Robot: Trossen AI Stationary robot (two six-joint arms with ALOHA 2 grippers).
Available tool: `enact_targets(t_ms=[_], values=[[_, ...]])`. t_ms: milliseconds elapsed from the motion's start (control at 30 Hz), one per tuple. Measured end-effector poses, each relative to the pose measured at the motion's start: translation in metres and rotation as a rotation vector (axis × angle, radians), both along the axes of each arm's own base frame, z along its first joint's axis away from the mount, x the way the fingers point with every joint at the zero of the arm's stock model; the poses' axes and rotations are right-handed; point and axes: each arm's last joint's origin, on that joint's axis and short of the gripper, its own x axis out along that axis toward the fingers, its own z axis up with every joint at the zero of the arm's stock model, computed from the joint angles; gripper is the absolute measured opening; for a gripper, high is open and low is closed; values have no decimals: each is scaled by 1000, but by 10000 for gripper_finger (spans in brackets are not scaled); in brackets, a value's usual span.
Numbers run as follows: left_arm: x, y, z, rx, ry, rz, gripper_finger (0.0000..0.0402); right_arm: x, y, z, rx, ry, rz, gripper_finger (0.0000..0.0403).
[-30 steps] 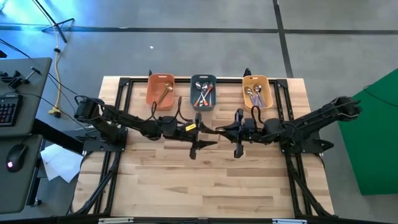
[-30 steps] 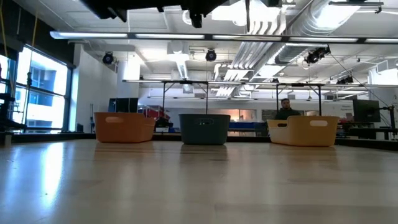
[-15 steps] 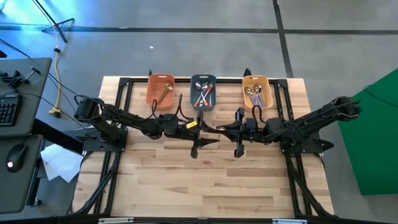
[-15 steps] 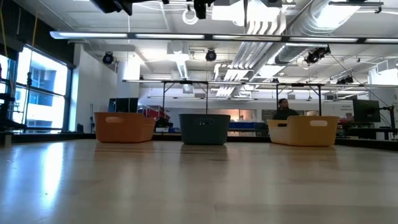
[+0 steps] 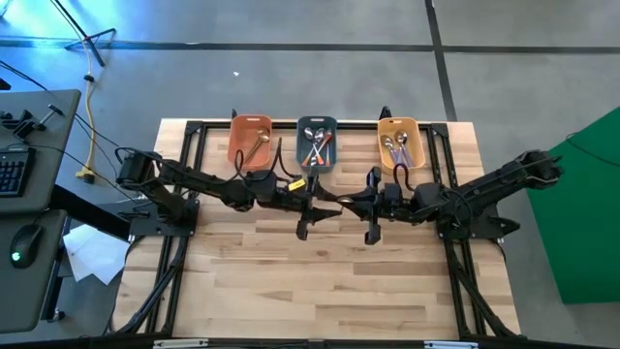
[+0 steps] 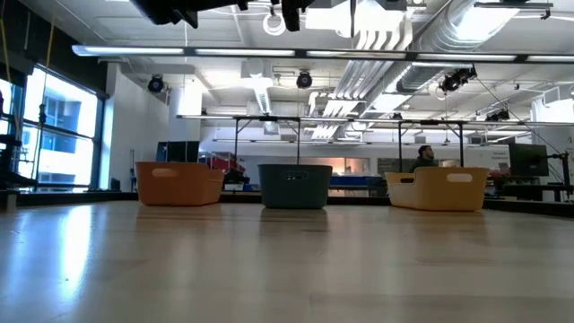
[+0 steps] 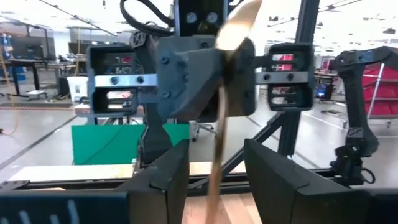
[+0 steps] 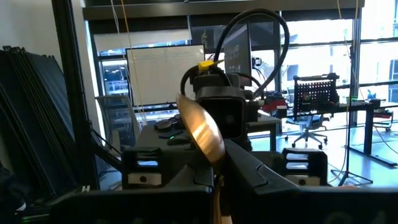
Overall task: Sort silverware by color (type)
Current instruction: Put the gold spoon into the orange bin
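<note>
Holding my two arms out over the middle of the table (image 5: 320,291), I had them face each other just short of the three trays. My right gripper (image 8: 217,177) was pinched tight on the handle of a gold spoon (image 8: 200,134), the bowl standing up above the fingers. I judged it was held high and upright so that the other arm could get at it.

My left gripper (image 7: 214,168) had its fingers (image 7: 166,177) partly open. In the left wrist view a blurred gold handle ran down through the gap, touching neither side as far as I could see. I took it for the same spoon, though I could not be sure. This looked to me like a hand-over, since the orange tray (image 5: 232,141) with another gold spoon in it lay on my left arm's side.

The blue tray (image 5: 299,145) held spoons with orange-red handles, and the yellow tray (image 5: 381,145) held spoons with purple handles. No spoon lay loose on the wood.

As for writing, I could read none. The yellow tag (image 8: 206,64) on my left arm showed nothing legible, and the trays bore no label I could make out.
</note>
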Motion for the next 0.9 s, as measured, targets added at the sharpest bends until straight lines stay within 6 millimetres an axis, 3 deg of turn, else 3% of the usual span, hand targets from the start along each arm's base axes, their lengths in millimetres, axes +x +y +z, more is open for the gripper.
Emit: enact_targets(t_ms=[167, 333, 533, 800, 900], values=[[1, 0, 2, 7, 0, 4, 157, 0, 0, 0, -5, -1, -1, 3], [15, -1, 6, 36, 23, -3, 142, 0, -1, 2, -3, -16, -3, 4], [22, -1, 6, 71, 44, -1, 104, 0, 0, 2, -8, -17, 1, 4], [22, 0, 7, 57, 47, 11, 12, 0, -1, 1, -27, -11, -13, 4], [22, 3, 6, 48, 66, 21, 9, 0, -2, 1, -35, -6, -26, 8]])
